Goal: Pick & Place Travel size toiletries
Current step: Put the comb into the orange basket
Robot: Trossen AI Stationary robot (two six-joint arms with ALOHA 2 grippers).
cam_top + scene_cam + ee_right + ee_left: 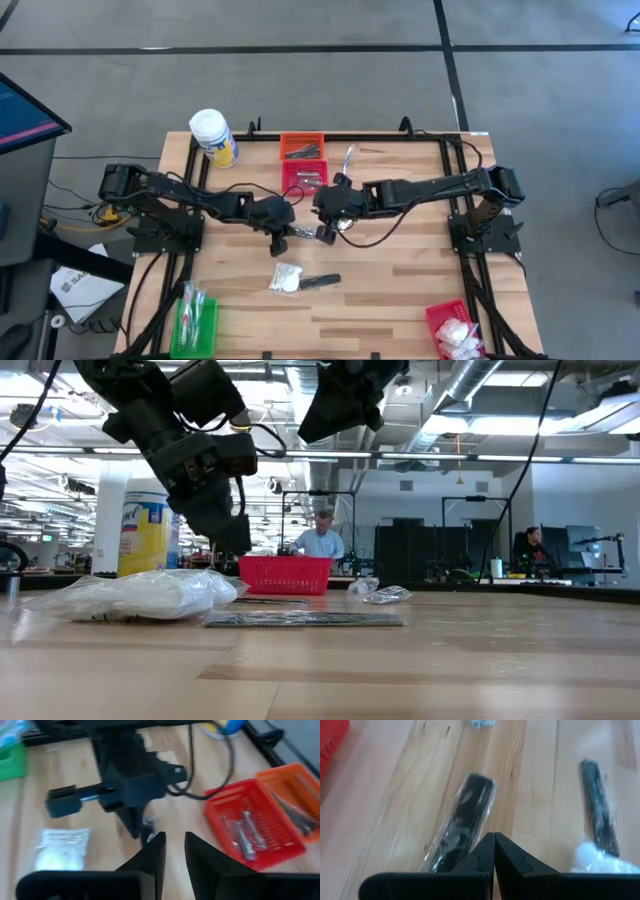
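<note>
A dark comb-like piece in clear wrap [465,817] lies flat on the wooden table, just below my left gripper [493,844], which is shut and hangs clear of it [235,540]. A second dark slim piece [599,807] lies beside a white packet [285,278] nearer the front edge. My right gripper [175,847] hovers at mid-table facing the left one [280,238]. Its fingers stand a narrow gap apart with something held between them. Small clear sachets [380,593] lie farther back.
A red basket [305,177] with silver pieces and an orange basket [302,147] with dark pieces stand at the far middle. The white jar [213,137] is at the far left. A green basket [195,320] sits near left, another red basket [455,330] near right.
</note>
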